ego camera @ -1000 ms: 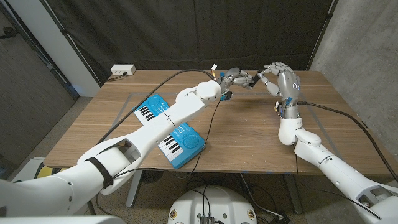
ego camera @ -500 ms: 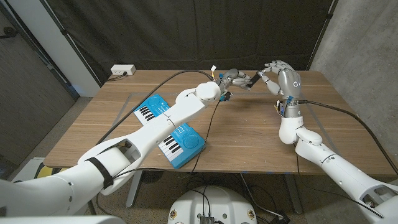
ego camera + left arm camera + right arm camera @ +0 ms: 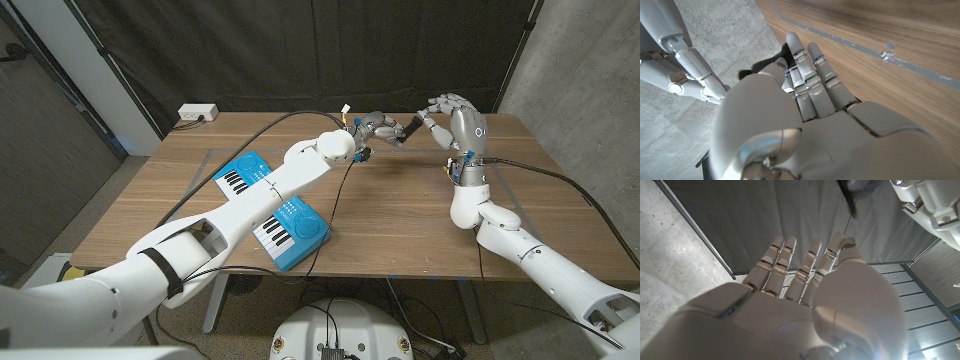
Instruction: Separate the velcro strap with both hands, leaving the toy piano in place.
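Strap (image 3: 410,127) hangs in the air above the table's far edge, long axis 7-to-1. Left hand (image 3: 378,127) grips its 7 o'clock end; right hand (image 3: 449,122) pinches the 1 o'clock end, other fingers spread. Piano (image 3: 272,208) sits well apart at 7.

- You have two robot hands raised over the far side of the table: the left hand (image 3: 378,127) and the right hand (image 3: 452,120).
- You have one black velcro strap (image 3: 409,130) between them.
- You have one blue toy piano (image 3: 272,209) on the wooden table (image 3: 400,220).
- You have one white power strip (image 3: 198,113) at the table's far left corner.
- You have one wooden table.
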